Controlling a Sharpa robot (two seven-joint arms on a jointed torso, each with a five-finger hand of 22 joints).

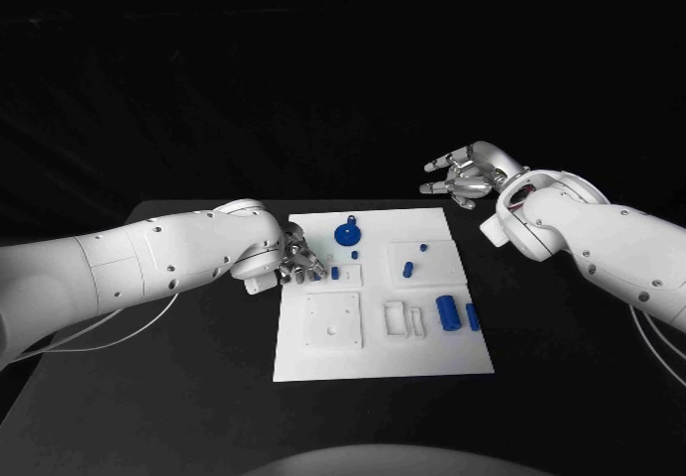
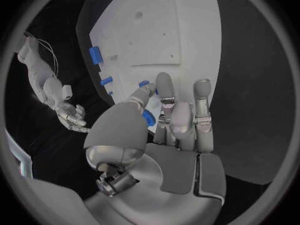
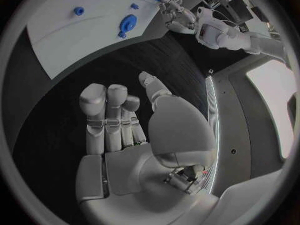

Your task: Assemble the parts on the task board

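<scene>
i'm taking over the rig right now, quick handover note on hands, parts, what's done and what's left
Left hand: at the task board's left edge, fingers on a small blue part.
Right hand: open, holding nothing, raised off the board past its far right corner.
Parts: blue disc near the far edge; small pegs mid-board; two blue cylinders lying at right.
Done: cannot tell that any part is seated.
Left: most parts look unplaced.

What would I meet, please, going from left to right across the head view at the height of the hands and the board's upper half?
Left hand at the task board's left edge → large round blue part → small blue part → right hand, off the board over the black table.
</scene>
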